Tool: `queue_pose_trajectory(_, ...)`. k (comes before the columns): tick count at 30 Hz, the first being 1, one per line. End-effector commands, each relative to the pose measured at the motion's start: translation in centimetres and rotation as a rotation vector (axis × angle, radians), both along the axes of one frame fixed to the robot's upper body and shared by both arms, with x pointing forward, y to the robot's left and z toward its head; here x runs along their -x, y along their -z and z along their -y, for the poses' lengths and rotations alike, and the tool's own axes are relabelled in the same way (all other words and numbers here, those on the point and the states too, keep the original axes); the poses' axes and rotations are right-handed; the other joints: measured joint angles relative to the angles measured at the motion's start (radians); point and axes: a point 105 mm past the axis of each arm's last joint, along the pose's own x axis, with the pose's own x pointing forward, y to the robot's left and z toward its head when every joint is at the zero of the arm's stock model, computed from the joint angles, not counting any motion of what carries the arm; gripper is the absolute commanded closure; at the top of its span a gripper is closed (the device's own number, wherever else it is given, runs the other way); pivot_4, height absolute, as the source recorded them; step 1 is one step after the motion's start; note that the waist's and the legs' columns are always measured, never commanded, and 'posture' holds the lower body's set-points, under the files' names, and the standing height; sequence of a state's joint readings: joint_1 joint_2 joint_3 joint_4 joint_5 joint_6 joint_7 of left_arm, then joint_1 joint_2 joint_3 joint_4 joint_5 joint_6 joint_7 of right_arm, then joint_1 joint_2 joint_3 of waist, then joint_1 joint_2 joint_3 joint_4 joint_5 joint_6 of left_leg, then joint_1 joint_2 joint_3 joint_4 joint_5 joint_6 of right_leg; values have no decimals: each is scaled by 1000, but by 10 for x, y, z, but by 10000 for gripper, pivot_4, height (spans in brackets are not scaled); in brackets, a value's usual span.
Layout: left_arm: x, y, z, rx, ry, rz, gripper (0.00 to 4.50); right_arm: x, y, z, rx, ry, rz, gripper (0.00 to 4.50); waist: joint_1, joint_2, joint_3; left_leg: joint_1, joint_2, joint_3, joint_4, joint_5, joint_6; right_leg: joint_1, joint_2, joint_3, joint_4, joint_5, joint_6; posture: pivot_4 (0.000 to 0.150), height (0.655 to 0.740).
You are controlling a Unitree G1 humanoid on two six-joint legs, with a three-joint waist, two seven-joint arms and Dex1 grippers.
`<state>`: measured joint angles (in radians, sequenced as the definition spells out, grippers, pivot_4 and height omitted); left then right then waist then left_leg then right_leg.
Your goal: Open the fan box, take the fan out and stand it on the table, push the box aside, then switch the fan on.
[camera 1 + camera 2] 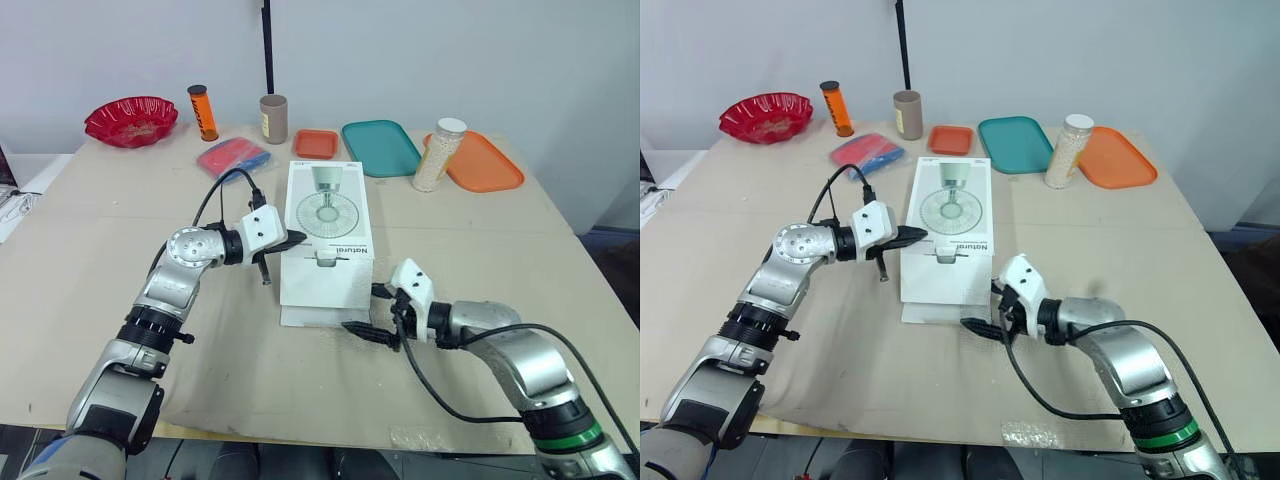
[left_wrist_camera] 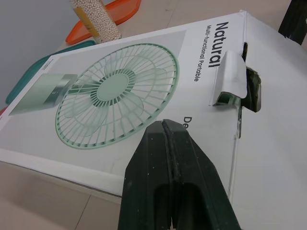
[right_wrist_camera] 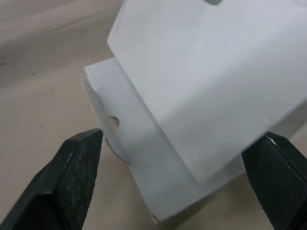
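Right gripper [image 1: 365, 310] gaped astride the flap [image 3: 124, 158] of the fan box [image 1: 325, 230] (left gripper [image 2: 164, 124], fingers together, beside it); a square pinch looked wise.

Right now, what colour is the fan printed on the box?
Pale green printed fan, clearest in the left wrist view.

Smooth, slightly glossy cardboard fan box [image 1: 327, 215] on matt table [image 1: 480, 240].
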<state>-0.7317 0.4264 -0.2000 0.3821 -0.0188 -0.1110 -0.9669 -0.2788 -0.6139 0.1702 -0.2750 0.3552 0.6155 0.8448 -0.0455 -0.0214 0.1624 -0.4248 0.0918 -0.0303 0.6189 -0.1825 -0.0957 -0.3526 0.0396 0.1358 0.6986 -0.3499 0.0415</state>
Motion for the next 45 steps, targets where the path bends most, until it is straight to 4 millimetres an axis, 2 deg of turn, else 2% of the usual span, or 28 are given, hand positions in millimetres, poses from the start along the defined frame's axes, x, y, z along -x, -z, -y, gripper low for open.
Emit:
queue_pose_trajectory(1,1,24,-7,-57,-23,-68,44318,8,-16,-10,-43,-77,31,0,0,0,0,0,0,0,0,0,0,0,0,0,0,0,0,1500,7389)
queue_pose_trajectory(7,2,25,-8,-56,-26,-70,44318,15,-28,-9,-90,-111,32,0,0,0,0,0,0,0,0,0,0,0,0,0,0,0,0,1500,7389)
queue_pose_trajectory(12,3,27,-12,-62,-34,-74,44318,22,-51,-8,-200,-148,38,0,-1,0,0,0,0,0,0,0,0,0,0,0,0,0,0,1500,7389)
queue_pose_trajectory(17,3,29,-16,-64,-43,-77,44318,3,-68,-9,-286,-78,70,0,-2,1,0,1,0,0,0,0,0,0,0,0,0,0,0,1500,7389)
queue_pose_trajectory(21,2,27,-18,-45,-59,-74,44318,-10,-70,-11,-284,-38,92,0,-1,1,0,0,0,0,0,0,0,0,0,0,0,0,0,1500,7389)
queue_pose_trajectory(24,-6,10,-26,53,-133,-56,44318,-23,-70,-14,-280,-5,106,0,-3,1,0,1,0,0,0,0,0,0,0,0,1,0,0,1500,7389)
queue_pose_trajectory(30,-16,-18,-50,239,-283,-45,44318,-28,-74,-17,-292,-3,124,0,-2,1,1,0,0,0,0,0,0,-1,0,0,1,0,0,1500,7389)
queue_pose_trajectory(34,-18,-27,-60,291,-326,-47,44318,-30,-74,-19,-294,-1,128,0,0,1,2,-3,0,-1,0,0,0,-3,0,-1,0,1,-1,1500,7389)
queue_pose_trajectory(36,-15,-31,-58,304,-302,-45,44318,-31,-72,-19,-289,6,126,0,1,1,2,-4,0,-1,0,0,0,-3,0,-1,0,1,-2,1500,7389)
queue_pose_trajectory(41,5,-43,-32,337,-146,-69,44318,-32,-66,-21,-262,14,122,0,1,1,2,-4,0,-1,0,0,-1,-3,0,-1,0,1,-2,1500,7389)
queue_pose_trajectory(45,14,-33,-18,266,-83,-98,44318,-32,-64,-21,-247,19,122,0,1,1,2,-4,0,-1,0,0,-1,-3,0,-1,0,1,-2,1500,7389)
